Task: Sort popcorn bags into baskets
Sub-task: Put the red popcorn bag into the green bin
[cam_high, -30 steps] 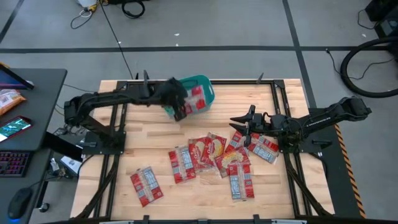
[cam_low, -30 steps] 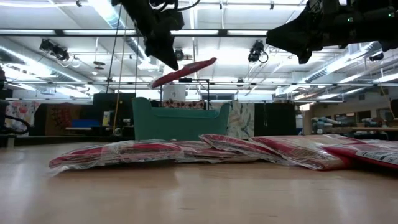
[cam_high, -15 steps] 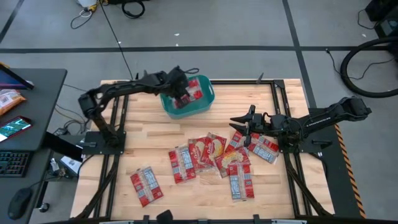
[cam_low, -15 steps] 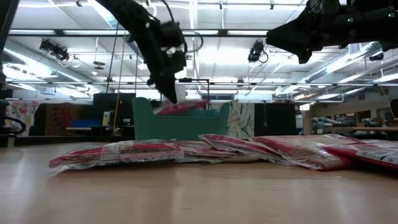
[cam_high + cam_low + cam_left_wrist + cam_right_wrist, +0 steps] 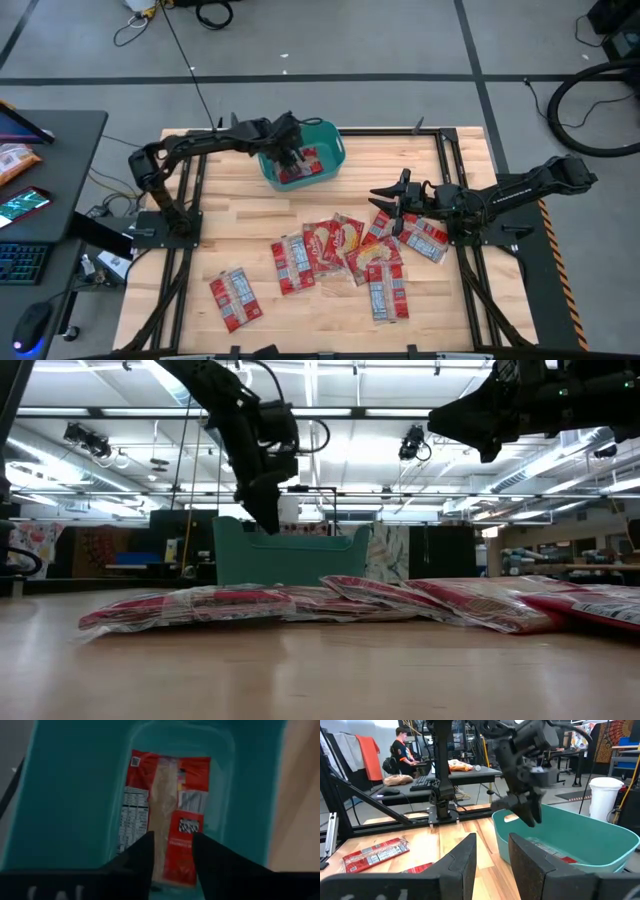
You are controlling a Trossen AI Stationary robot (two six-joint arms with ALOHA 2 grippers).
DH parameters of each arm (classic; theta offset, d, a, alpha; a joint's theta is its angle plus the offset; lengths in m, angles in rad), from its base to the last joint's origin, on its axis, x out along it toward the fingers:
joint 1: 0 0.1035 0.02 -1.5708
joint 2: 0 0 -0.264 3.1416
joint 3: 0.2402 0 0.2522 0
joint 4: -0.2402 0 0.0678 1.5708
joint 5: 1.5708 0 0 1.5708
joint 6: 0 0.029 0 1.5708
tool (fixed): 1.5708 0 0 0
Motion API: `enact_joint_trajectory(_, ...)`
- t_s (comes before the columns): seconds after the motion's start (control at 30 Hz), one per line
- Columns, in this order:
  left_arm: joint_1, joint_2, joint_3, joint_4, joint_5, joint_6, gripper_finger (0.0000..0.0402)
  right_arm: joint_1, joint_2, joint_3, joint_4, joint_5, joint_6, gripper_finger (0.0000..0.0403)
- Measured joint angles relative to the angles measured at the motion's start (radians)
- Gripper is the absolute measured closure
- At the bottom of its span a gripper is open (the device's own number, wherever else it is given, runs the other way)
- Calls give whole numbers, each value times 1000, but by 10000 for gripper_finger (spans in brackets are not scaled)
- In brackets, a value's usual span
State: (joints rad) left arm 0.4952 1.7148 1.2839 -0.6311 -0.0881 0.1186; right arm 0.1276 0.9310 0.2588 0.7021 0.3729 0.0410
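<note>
The teal basket (image 5: 325, 135) stands at the table's far middle. One red popcorn bag (image 5: 170, 805) lies flat on its bottom, label side up. My left gripper (image 5: 172, 837) hangs open just above that bag, over the basket (image 5: 290, 560), touching nothing. Several more popcorn bags (image 5: 340, 245) lie flat and partly overlapping mid-table, and one (image 5: 235, 300) lies apart at the near left. My right gripper (image 5: 388, 203) waits open above the right end of the pile, high over the table (image 5: 480, 430), with nothing between its fingers (image 5: 465, 860).
Black frame rails (image 5: 185, 230) run along both table sides. A dark desk (image 5: 50, 170) with an orange packet, a phone and a keyboard stands to the left. Bare wood lies near the front edge (image 5: 310, 325). A person (image 5: 402, 747) stands in the room beyond.
My left gripper has carried a popcorn bag toward the far edge over the basket, gone down to its rim, then opened and let go. The bag has dropped from hanging tilted above the basket to lying flat on its bottom.
</note>
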Motion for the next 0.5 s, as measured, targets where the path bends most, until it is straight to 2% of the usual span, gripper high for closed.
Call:
enact_joint_trajectory(0.1, -56, -39, 0, -24, 0, 118, 246, 0, 0, 0, 0, 0, 0, 284)
enact_joint_trajectory(0.27, -212, -67, 0, -41, 11, 312, 254, 0, 0, 0, -1, 0, 0, 284)
enact_joint_trajectory(0.5, -406, -55, 0, -49, 9, 338, 257, 0, 0, 0, -7, 2, 4, 284)
